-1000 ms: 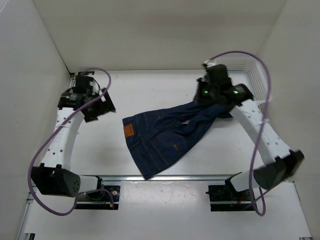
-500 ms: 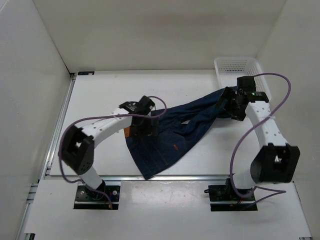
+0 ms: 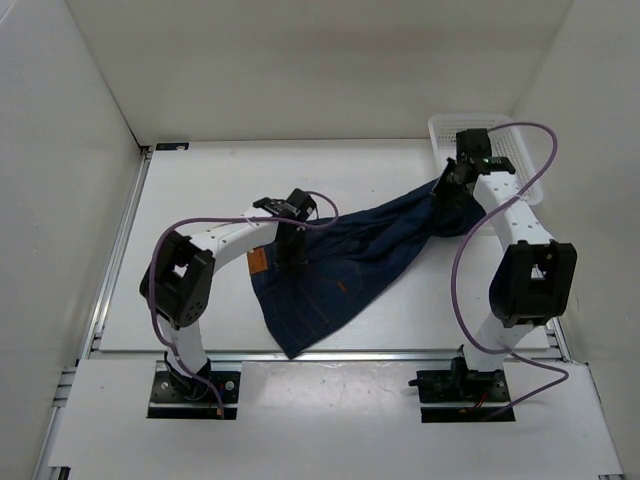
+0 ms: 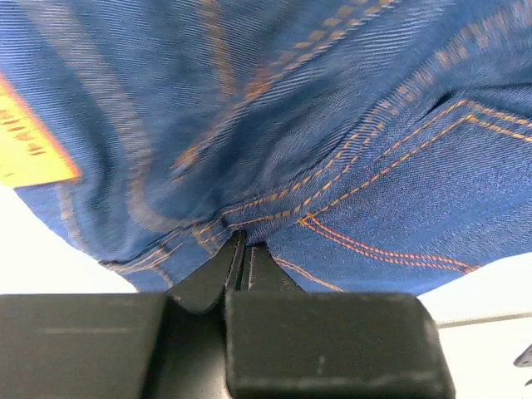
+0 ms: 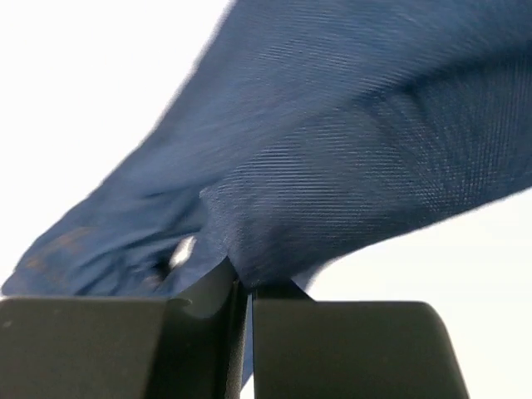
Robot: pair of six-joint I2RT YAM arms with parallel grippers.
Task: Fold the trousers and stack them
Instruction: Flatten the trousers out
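Early in the job, by the look of it: no fold made, nothing stacked. Just one pair of dark navy denim jeans (image 3: 340, 270), sprawled loose and rumpled across the middle of the bench (image 3: 200, 190), waistband end with its tan patch (image 3: 257, 262) to the left, legs bunched together and running toward the far right corner, near the white mesh basket (image 3: 440, 125). Pinched at both ends: left hand (image 3: 290, 248) clamped narrow on a ridge of cloth at the seat, just beside the back-pocket stitching; right hand (image 3: 447, 195) closed tight on a gathered tuft of the leg end, seemingly raised a little off the bench. Probably set up for pulling the cloth straight, judging from a grip at each end. Left to do: spread flat, lay leg on leg, fold over along the length, set down as a neat stack; where, impossible to tell. Counted: one pair of jeans, one patch, one basket, two arms, two hands, both gripping denim, none free
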